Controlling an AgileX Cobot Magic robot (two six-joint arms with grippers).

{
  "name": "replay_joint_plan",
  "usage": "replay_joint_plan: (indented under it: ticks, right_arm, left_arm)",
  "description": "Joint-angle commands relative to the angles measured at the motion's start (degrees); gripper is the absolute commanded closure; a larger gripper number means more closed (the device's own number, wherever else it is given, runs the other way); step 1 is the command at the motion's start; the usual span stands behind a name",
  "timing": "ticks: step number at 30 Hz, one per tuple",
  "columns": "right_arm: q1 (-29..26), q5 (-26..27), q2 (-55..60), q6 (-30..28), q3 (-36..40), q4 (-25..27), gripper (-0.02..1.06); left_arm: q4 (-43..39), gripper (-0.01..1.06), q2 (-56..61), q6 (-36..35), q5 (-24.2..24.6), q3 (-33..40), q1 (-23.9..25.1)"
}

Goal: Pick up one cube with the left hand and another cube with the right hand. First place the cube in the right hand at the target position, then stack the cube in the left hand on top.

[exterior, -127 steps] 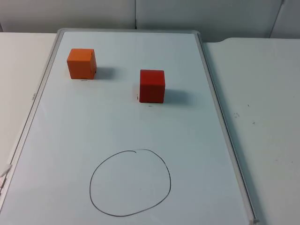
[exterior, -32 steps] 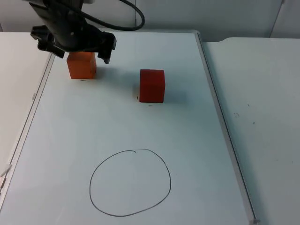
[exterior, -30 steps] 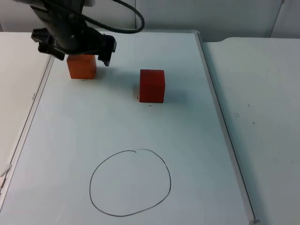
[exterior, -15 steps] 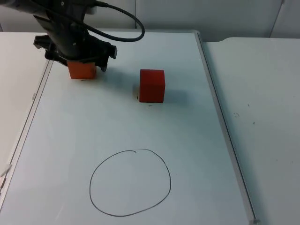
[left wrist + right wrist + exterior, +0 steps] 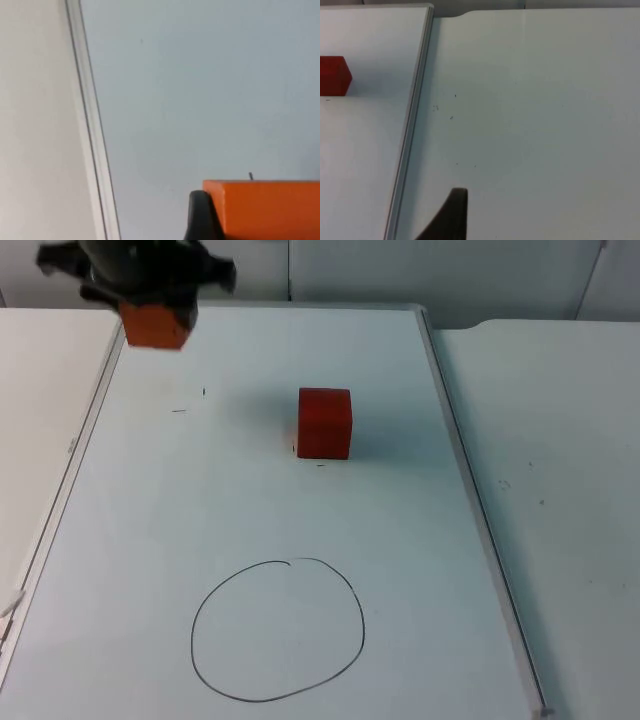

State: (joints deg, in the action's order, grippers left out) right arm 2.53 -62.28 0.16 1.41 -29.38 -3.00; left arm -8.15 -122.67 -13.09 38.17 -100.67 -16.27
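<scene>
On whiteboard: one red cube.

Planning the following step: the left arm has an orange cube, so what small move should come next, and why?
Probably the right gripper should reach for the red wooden cube, which sits untouched on the whiteboard, while the left gripper holds the orange wooden cube aloft; red must reach the drawn circle first.

My table is white and matte, with a few tiny dark specks on its bare stretch toward three o'clock. A whiteboard with a pale metal frame lies flat on it, running from twelve down to six o'clock. At twelve o'clock the table ends at a grey partition wall with vertical seams. The light is soft and even, throwing only faint shadows.
</scene>
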Motion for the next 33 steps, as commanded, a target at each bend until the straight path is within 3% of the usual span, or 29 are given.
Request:
replay_joint_plan:
  ticks: [1, 8, 11, 14, 17, 18, 21, 22, 26, 33]
  right_arm:
    - [-0.4, 0.5, -0.2, 0.1, 0.3, -0.1, 0.0]
    - [-0.4, 0.5, -0.2, 0.1, 0.3, -0.1, 0.0]
    - [-0.4, 0.5, -0.2, 0.1, 0.3, -0.1, 0.0]
    - [-0.4, 0.5, -0.2, 0.1, 0.3, -0.1, 0.0]
    - [-0.4, 0.5, -0.2, 0.0, 0.3, -0.1, 0.0]
    - [-0.4, 0.5, -0.2, 0.0, 0.3, -0.1, 0.0]
    - [-0.4, 0.5, -0.2, -0.4, 0.3, 0.2, 0.0]
    - [-0.4, 0.5, -0.2, -0.4, 0.3, 0.2, 0.0]
    - [-0.4, 0.6, -0.2, -1.4, 0.3, 0.9, 0.0]
    - [-0.4, 1.0, -0.2, -5.0, -0.2, 4.0, 0.0]
  left_arm:
    - [0.3, 0.93, 6.8, 0.7, 3.6, -0.6, -1.0]
    - [0.2, 0.93, 21.4, 2.0, 7.8, -0.6, -3.1]
    - [-0.1, 0.93, 30.7, 4.1, 14.1, -0.4, -5.3]
    - [-0.4, 0.93, 34.6, 4.6, 15.2, 1.3, -6.3]
    - [-0.1, 0.93, 44.0, 5.0, 14.7, 10.9, -7.5]
    - [-0.1, 0.93, 44.0, 5.0, 14.7, 10.9, -7.5]
    - [-0.1, 0.93, 55.3, 3.4, 9.2, 25.6, -7.5]
    - [-0.1, 0.93, 55.3, 3.4, 9.2, 25.6, -7.5]
    - [0.1, 0.93, 68.6, 1.7, 2.3, 42.3, -7.5]
    - [-1.7, 0.93, 80.2, 0.4, 2.1, 57.1, -7.5]
